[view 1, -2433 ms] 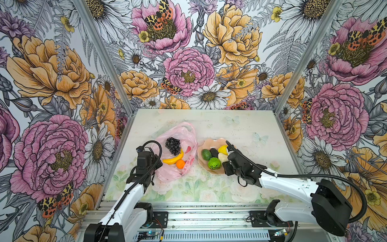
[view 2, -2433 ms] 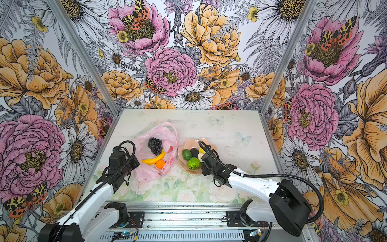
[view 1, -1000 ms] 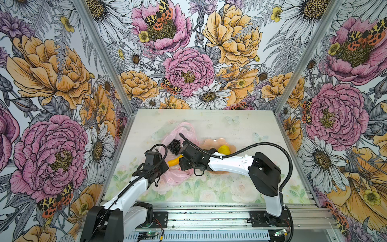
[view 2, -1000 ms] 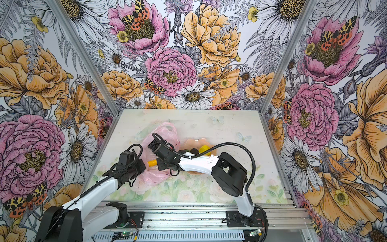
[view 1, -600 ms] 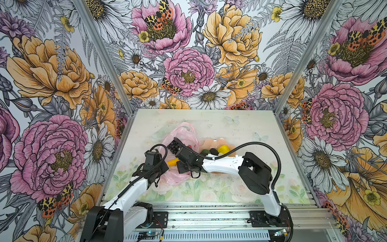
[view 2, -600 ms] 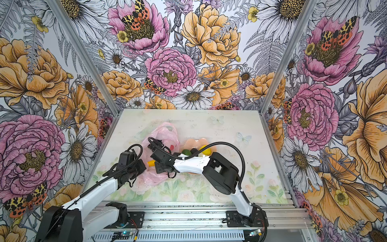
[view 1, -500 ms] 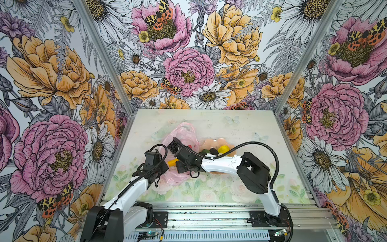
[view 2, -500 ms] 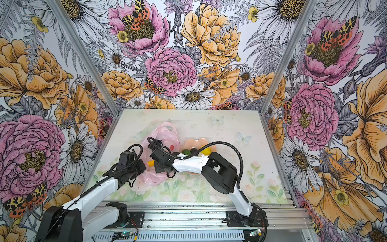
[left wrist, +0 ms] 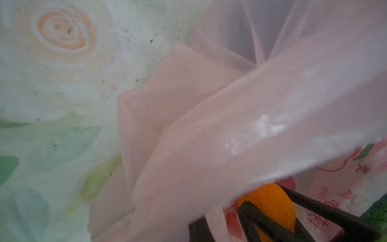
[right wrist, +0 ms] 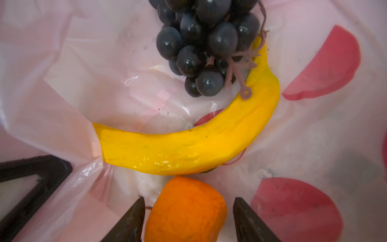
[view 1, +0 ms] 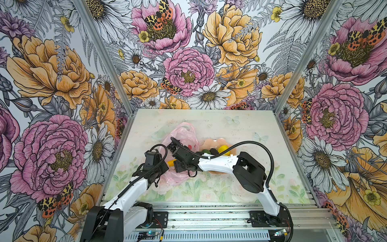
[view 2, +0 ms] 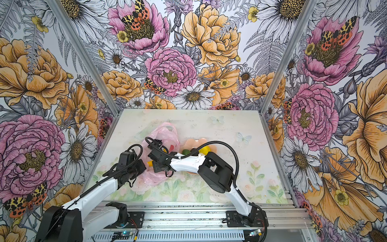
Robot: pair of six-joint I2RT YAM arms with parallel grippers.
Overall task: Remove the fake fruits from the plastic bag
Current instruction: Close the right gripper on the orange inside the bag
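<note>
Orange (right wrist: 185, 211) pick: right gripper (right wrist: 188, 201) stood open astride it.
Left gripper (view 1: 161, 168) held the bag (view 1: 184, 134) open. Next move needed: close, then lift.

Floral wallpaper walls (view 1: 188, 62) at nine, twelve and three o'clock; pale surface (view 1: 240, 130) with faded roses and butterflies; aluminium rail (view 1: 209, 215) at six.

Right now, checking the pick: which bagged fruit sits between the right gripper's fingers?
The small orange; banana and grape bunch lie beyond the right gripper.
</note>
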